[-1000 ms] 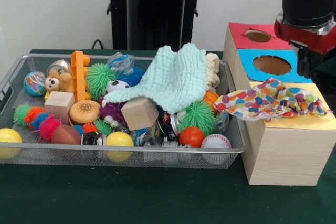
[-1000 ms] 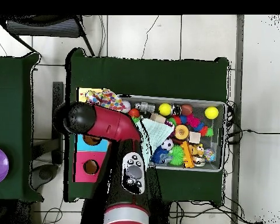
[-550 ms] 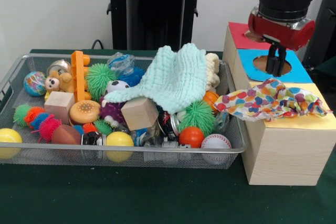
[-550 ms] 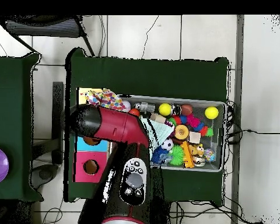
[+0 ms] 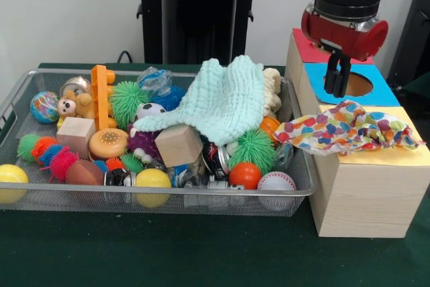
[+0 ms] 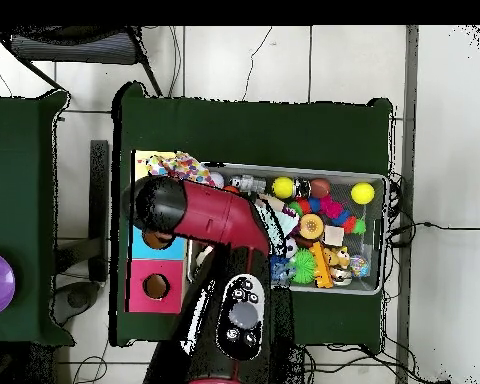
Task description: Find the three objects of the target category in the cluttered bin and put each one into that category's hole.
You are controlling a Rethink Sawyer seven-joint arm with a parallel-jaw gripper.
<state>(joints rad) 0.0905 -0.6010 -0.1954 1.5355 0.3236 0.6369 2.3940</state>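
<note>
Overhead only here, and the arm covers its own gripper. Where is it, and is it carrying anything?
Observer: The gripper hangs above the blue panel, at its hole's edge, shut and empty.
Operator: The arm also hides the bin end nearest the box. Any cloth there?
Observer: Yes, a mint knitted cloth lies draped over the toys, its edge on a wooden cube.

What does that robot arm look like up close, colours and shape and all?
The arm is a thick tube in glossy red with black sections and a rounded black end cap. Near its base sits a black oval panel with round buttons. The wrist is a black cylinder with a red collar, ending in a small dark gripper.
</note>
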